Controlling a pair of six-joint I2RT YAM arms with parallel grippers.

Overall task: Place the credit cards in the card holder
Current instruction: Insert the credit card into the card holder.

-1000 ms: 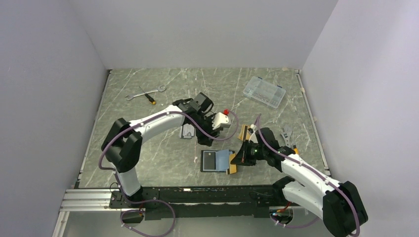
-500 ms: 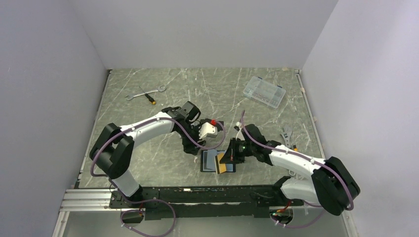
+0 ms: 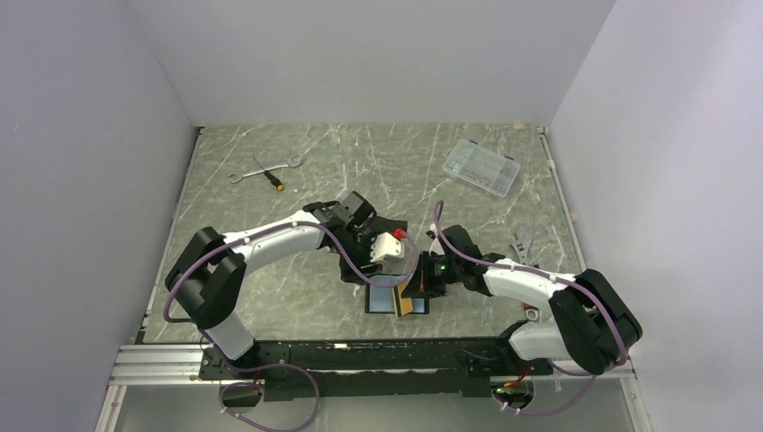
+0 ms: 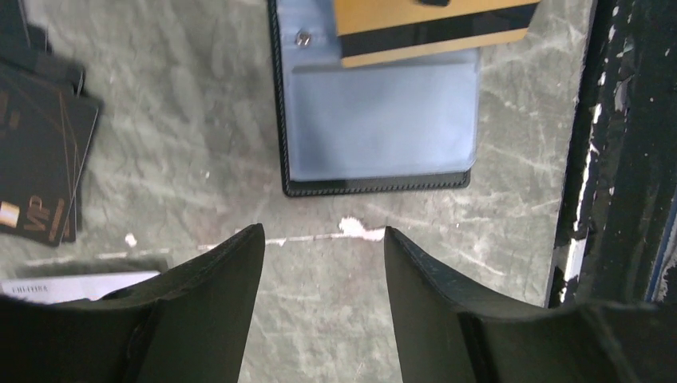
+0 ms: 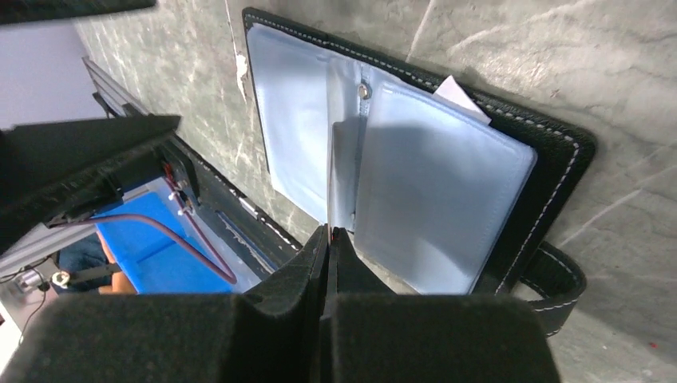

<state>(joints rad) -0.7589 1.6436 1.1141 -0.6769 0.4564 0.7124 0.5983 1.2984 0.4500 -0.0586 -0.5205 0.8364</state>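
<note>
Top view first: your card holder [image 3: 385,295] lies open, low in the middle of the frame, on the marbled surface [image 3: 288,297]. The right gripper [image 3: 421,286] sits over its right-hand edge with an orange credit card [image 3: 413,304]. The left gripper [image 3: 367,275] hangs just above the holder's upper edge.

Left wrist view: jaws apart, nothing between them. The open card holder [image 4: 375,120] shows its blue-grey lining at upper centre, and the credit card [image 4: 431,32], black stripe showing, lies across its top edge. A few dark cards [image 4: 40,175] rest at the left on the surface.

Right wrist view: the right gripper [image 5: 328,231] has its jaws clamped on the credit card [image 5: 329,187], seen edge-on, with its far end at the fold beside the snap [image 5: 364,91] of the card holder [image 5: 431,183].

So you're mid-insertion on this one. It isn't seated yet, and I see no card fully in a pocket. I can't make out any other orange cards.
</note>
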